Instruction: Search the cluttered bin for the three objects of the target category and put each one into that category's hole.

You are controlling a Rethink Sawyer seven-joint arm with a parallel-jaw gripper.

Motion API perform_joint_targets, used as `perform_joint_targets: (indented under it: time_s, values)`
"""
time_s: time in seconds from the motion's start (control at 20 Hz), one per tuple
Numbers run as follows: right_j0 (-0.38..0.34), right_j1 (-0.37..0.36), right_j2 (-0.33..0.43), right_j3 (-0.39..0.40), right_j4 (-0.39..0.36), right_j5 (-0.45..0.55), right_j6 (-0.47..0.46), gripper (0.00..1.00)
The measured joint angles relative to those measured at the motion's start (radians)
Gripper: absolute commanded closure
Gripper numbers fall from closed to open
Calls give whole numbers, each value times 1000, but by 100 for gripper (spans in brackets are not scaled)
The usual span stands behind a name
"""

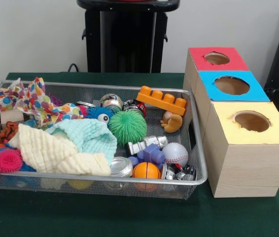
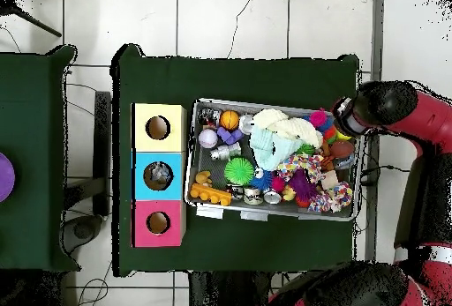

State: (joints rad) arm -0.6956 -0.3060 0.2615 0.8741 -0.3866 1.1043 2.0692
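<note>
A wire mesh bin [image 1: 199, 148] [image 2: 189, 183] is heaped with toys. Among them are a green spiky ball [image 1: 127, 126] [image 2: 237, 171], an orange toy brick [image 1: 162, 100] [image 2: 210, 195], a baseball [image 1: 175, 154] [image 2: 207, 138], a small orange ball [image 1: 146, 170] [image 2: 229, 120], metal cans [image 1: 121, 167] and folded cloths [image 1: 65, 148] [image 2: 281, 135]. Beside the bin stand three wooden boxes with round holes, topped red [image 1: 197, 55] [image 2: 176, 211], blue [image 1: 208, 81] [image 2: 177, 163] and yellow [image 1: 226, 123] [image 2: 174, 113]. The gripper [image 2: 346, 116], at the end of the red arm, hangs over the bin's right end in the overhead view.
Something greyish lies inside the blue box's hole [image 2: 159, 176]. A pink spiky ball [image 1: 8, 160] and a patterned cloth [image 1: 36, 101] fill the bin's end under the arm. A second green table [image 2: 31, 157] stands to the left in the overhead view.
</note>
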Motion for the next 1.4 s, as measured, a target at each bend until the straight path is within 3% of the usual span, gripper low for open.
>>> perform_joint_targets:
  time_s: [0.45, 1.4]
  values:
    - [11, -21, -9, 71, 1, -14, 0, 100]
    - [67, 35, -39, 89, 7, -148, 0, 100]
